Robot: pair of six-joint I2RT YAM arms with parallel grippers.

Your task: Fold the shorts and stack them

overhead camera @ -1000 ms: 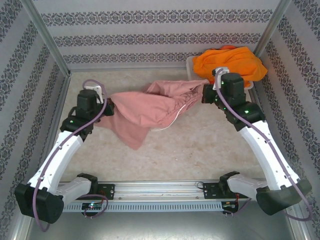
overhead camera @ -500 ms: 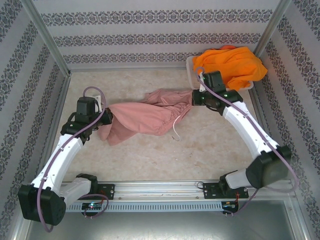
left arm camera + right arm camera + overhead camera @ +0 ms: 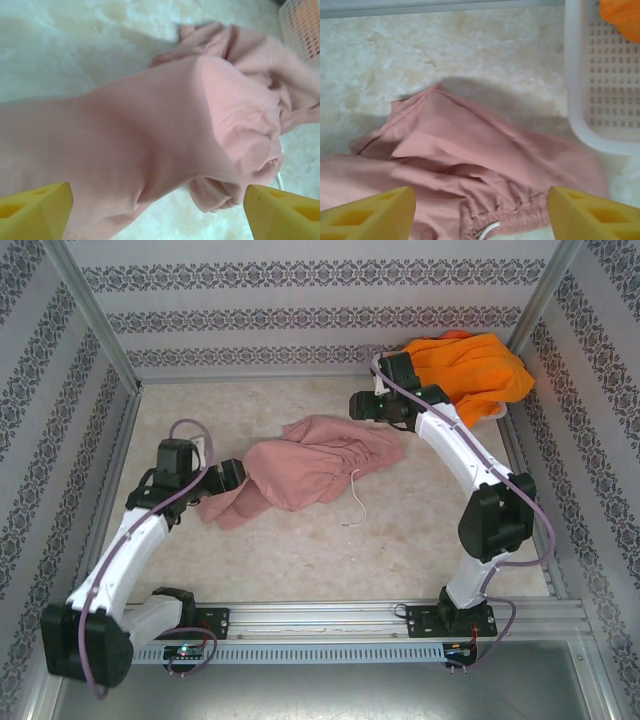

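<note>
**A:** Where do the pink shorts (image 3: 310, 465) lie?

**B:** Crumpled on the table (image 3: 300, 560), roughly midway between the two arms. A white drawstring (image 3: 355, 502) trails off the near side. From above, waist and legs are hard to tell apart because the heap folds over itself.

**A:** And the orange shorts (image 3: 470, 365)?

**B:** Piled at the far right corner in the white basket (image 3: 600, 75). From above, the right arm and the cloth hide nearly all of the basket. The right wrist camera gives its mesh wall and rim, cut off by the frame, with a scrap of orange in the top corner.

**A:** The left gripper (image 3: 232, 477)?

**B:** From above it is a dark shape at the left end of the pink cloth, and its opening is too small to read. Its wrist camera shows the yellow fingers (image 3: 35, 210) spread wide at the bottom corners. Pink cloth lies between and beyond them, not pinched.

**A:** The right gripper (image 3: 358, 405)?

**B:** It sits at the far right edge of the pink shorts, beside the basket. In its wrist view the fingers (image 3: 592, 210) are wide apart too, above a gathered waistband, gripping nothing.
</note>
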